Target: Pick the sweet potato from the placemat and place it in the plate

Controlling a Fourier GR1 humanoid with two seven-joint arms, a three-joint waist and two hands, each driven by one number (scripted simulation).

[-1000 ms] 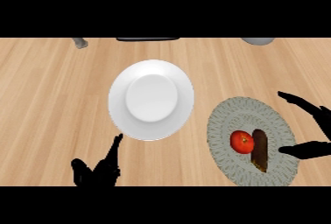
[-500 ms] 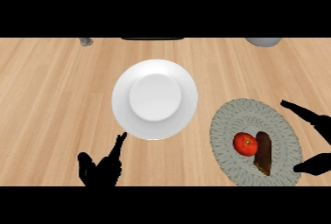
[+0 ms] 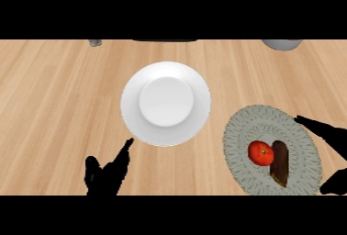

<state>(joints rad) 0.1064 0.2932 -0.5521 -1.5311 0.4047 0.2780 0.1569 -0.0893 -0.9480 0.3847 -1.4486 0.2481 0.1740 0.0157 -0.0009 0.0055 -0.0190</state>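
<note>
A dark brown sweet potato lies on a round grey patterned placemat at the right, beside a red tomato. A white plate sits on the wooden counter at the centre, with nothing on it. My right hand is at the right edge, open, its fingers spread over the placemat's right rim and its thumb low at the corner, a little to the right of the sweet potato. My left hand rests open at the lower left, fingers up, just below the plate.
At the counter's far edge stand a small grey object, a dark flat item and a grey bowl. Bare wood surrounds the plate.
The view has shifted, so plate and placemat sit further right and lower. My right hand has slid toward the right edge and lower, staying open; the sweet potato has not moved on the placemat.
</note>
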